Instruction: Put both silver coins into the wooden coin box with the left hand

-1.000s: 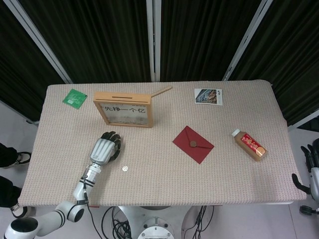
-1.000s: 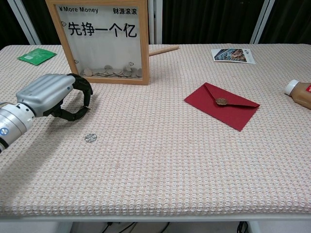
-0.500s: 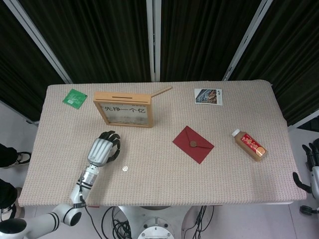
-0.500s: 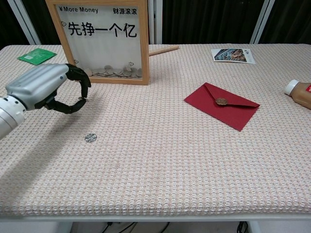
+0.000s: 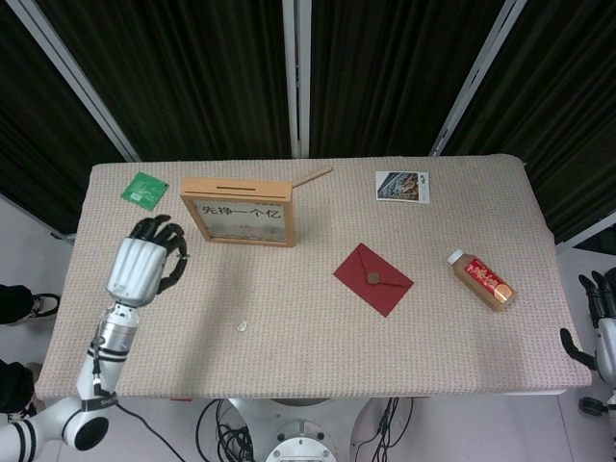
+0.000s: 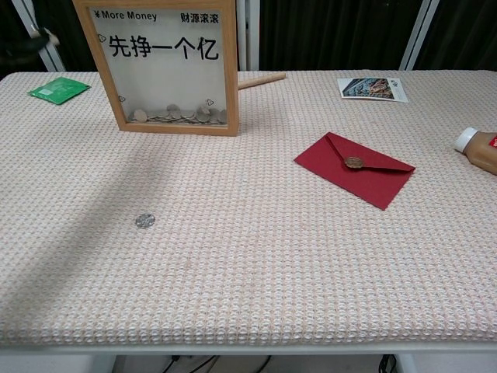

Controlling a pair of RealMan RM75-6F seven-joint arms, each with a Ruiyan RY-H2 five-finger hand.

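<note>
Head view shows your left hand (image 5: 142, 262) raised above the table's left side, just left of the wooden coin box (image 5: 238, 211), with its fingers curled in. Whether a coin sits between the fingertips I cannot tell; at the chest view's top-left corner only a dark fingertip and a small pale speck appear, too small to read. Your right hand (image 5: 599, 318) hangs off the table's right edge, its fingers too cut off to judge.

One silver coin (image 6: 144, 221) lies flat on the woven table cover (image 6: 256, 264), well in front of the box and apart from everything else. It is a small, thin, bright disc with a faintly patterned face.

Expect it to be light, rigid and slippery (metal on fingertips gives little friction). Lying flush in the textured weave, it offers no raised edge, so you will likely need to pinch across its rim from opposite sides, or tip one edge up first. A loose pinch could let it flip away.

The box stands upright with a clear front, printed characters, and a pile of coins along its bottom. The slot (image 5: 241, 188) is a narrow dark line in the top edge, so the coin must go in edge-on.
</note>
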